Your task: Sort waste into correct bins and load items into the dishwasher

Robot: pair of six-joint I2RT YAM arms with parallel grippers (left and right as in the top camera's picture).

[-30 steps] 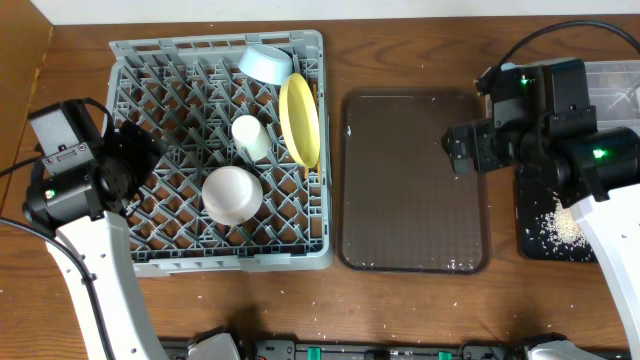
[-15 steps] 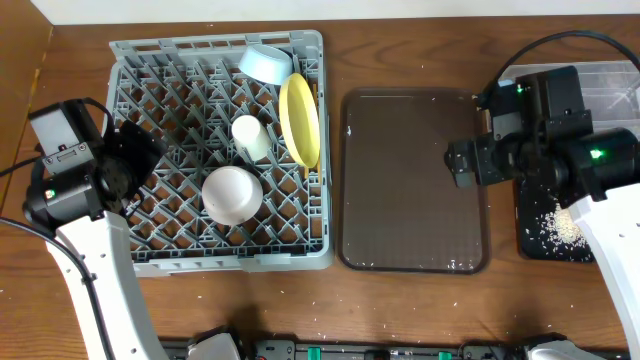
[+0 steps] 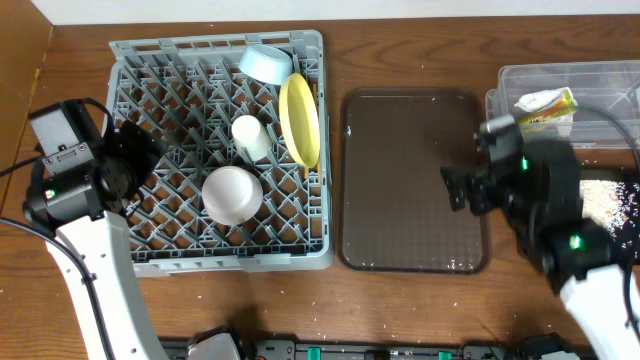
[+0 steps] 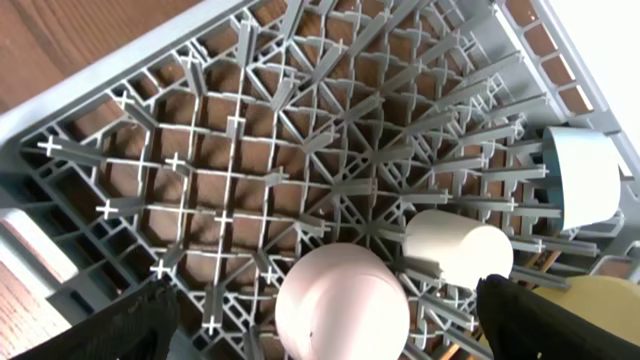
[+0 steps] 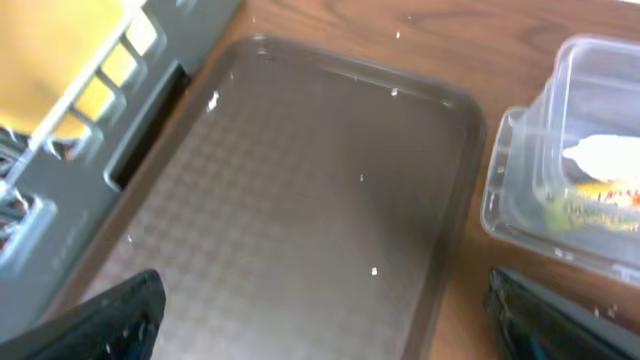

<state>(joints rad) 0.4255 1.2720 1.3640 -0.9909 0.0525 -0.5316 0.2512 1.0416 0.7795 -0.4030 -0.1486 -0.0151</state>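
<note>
As seen from overhead, rack: grey dish rack (image 3: 170, 235) on the table's left half, four pieces in it.
Rack contents: light blue bowl (image 3: 266, 63) tipped on edge at the far side. Pale yellow plate (image 3: 299, 118) upright on its rim at the right side. Cream cup (image 3: 250, 137) on its side just left of the plate. White bowl (image 3: 232, 194) upside down, near the cup.
Tray: brown tray (image 3: 400, 150) just right of the rack, a few white specks on it.
Clear bin: ribbed clear bin (image 3: 600, 85) at far right. Yellow-green packet (image 3: 545, 103) lies in its left end, print too small to read.
Black bin: black bin (image 3: 628, 218) nearer than the clear one, mostly hidden by the right arm. Rice crumbs (image 3: 603, 196) lie in it.
Left gripper: left gripper (image 3: 135, 160) over the rack's left edge.
Right gripper: right gripper (image 3: 452, 188) over the tray's right part.
Left wrist, rack: peg lattice fills the view. White bowl rim-down at bottom centre, cup on its side beside it, blue bowl on edge at right.
Left wrist, fingers: fingers (image 4: 120, 325) spread wide, holding nothing.
Right wrist, tray: fills the middle, with the rack corner and plate at left.
Right wrist, clear bin: at right, packet inside with a white piece against it. Lettering blurred, unreadable.
Right wrist, fingers: fingers (image 5: 110, 320) wide apart, empty.
</note>
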